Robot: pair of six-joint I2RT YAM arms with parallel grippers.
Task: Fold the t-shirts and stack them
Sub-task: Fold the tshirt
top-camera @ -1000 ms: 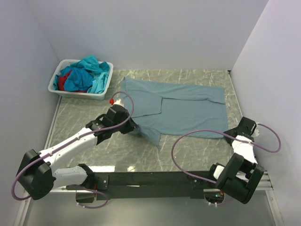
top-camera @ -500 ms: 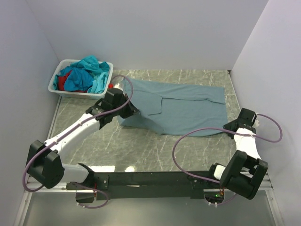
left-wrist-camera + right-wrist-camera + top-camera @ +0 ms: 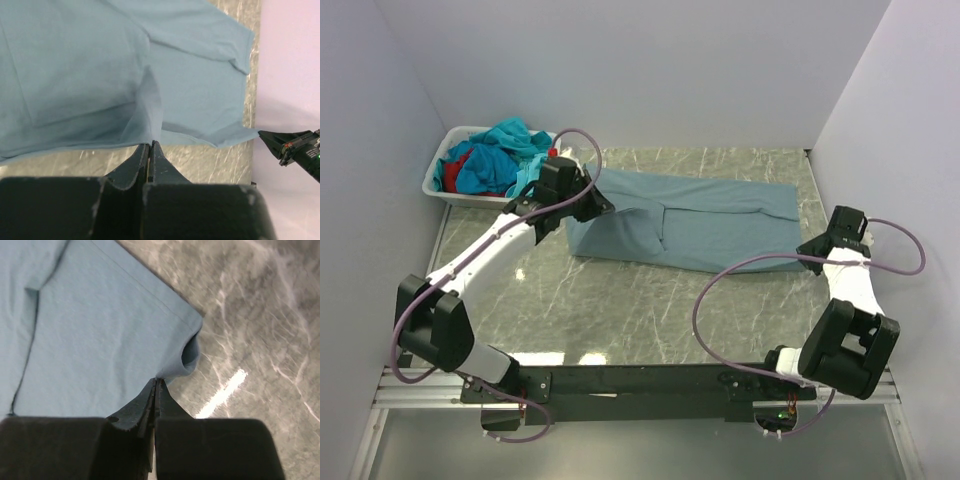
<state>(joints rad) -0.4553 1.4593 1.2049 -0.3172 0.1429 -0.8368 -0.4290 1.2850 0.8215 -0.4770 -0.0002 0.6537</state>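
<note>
- Grey-blue t-shirt (image 3: 720, 225) lies across the far half of the marbled counter (image 3: 620, 310), doubled over itself into a long band running left to right.
- Left hand (image 3: 150, 146) is clenched on the shirt's left end: jaws pressed tight together, a thin flap of cloth pinched between them, and the fabric rises in a small tent at the tips.
- That left end sits just beside the white basket (image 3: 480, 203) in the far-left corner.
- Right hand (image 3: 156, 384) is clamped on the shirt's near corner at the opposite end, close to the right wall (image 3: 910, 150). The hem curls into a little loop right at the jaw tips.
- Between the two hands the cloth lies fairly flat on the counter, with a folded edge showing as a crease near the middle.
- Teal, blue and red t-shirts (image 3: 498, 160) are heaped in the basket, bulging above its rim and well apart from the right hand.
- Both arms reach forward from their bases, one to each end of the band.
</note>
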